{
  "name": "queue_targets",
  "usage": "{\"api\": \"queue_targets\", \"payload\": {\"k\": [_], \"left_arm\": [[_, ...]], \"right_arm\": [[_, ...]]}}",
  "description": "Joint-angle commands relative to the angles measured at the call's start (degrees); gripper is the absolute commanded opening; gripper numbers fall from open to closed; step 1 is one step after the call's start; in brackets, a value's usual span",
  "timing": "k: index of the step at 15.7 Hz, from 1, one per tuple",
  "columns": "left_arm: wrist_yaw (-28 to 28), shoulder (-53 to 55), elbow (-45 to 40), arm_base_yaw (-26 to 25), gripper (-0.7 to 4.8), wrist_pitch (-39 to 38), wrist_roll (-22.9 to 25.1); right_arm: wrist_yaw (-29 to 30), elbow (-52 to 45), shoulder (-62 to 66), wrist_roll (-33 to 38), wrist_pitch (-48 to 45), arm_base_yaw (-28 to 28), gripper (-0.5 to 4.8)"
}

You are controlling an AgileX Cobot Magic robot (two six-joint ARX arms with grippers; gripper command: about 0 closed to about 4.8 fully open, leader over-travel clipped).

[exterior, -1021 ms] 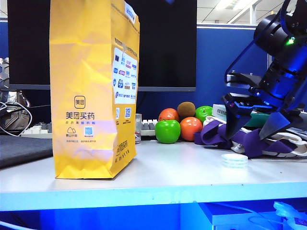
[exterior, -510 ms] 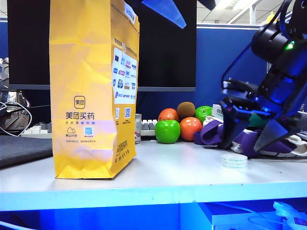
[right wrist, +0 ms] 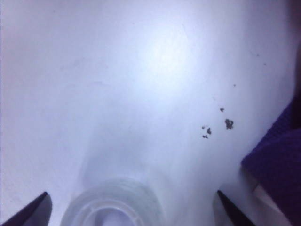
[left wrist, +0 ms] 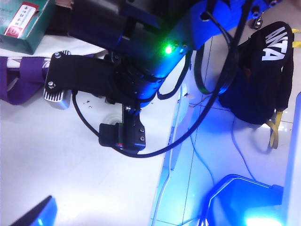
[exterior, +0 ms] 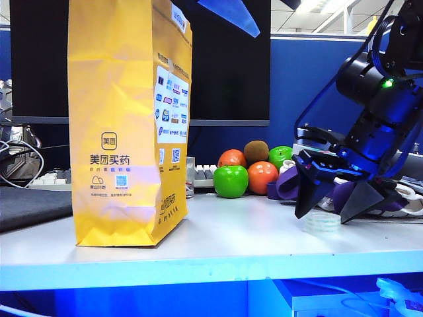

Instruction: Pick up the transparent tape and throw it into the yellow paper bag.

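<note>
The transparent tape (exterior: 322,221) lies flat on the white table, right of centre, a pale low disc. My right gripper (exterior: 328,208) points down just over it, open, with one dark finger on each side of the roll. In the right wrist view the tape (right wrist: 113,208) sits between the two fingertips (right wrist: 33,212), nearer one of them and touching neither; part of the roll is cut off by the frame edge. The yellow paper bag (exterior: 129,125) stands upright at the left. My left gripper (exterior: 264,16) hangs high above the table's middle, open and empty.
Green apples (exterior: 230,181), oranges (exterior: 262,177) and a kiwi (exterior: 256,151) sit behind the tape, beside a purple strap (exterior: 287,181). A dark monitor (exterior: 231,66) stands at the back. A green box (left wrist: 23,23) lies near the strap. A black bag (left wrist: 263,75) rests on the floor past the table edge.
My right gripper has come down and shifted left, from above the purple strap to straddling the tape. The left gripper's blue finger has come into view at the top.
</note>
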State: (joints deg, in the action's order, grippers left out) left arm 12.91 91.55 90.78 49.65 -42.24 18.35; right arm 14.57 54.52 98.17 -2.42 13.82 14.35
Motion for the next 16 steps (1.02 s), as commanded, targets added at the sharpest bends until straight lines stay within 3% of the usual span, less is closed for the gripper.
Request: {"api": "queue_targets", "payload": {"k": [1, 9, 16], "left_arm": [[0.4, -0.1, 0.3, 0.0, 4.39, 0.5, -0.4], [0.4, -0.1, 0.5, 0.0, 4.39, -0.4, -0.3], [0.2, -0.1, 0.5, 0.0, 4.39, -1.6, -0.4]], "right_arm": [[0.4, -0.5, 0.8, 0.9, 4.3, 0.1, 4.79], [0.8, -0.4, 0.0, 0.9, 10.6, 0.1, 4.79], [-0.5, -0.3, -1.7, 0.9, 9.9, 0.1, 4.79]]}}
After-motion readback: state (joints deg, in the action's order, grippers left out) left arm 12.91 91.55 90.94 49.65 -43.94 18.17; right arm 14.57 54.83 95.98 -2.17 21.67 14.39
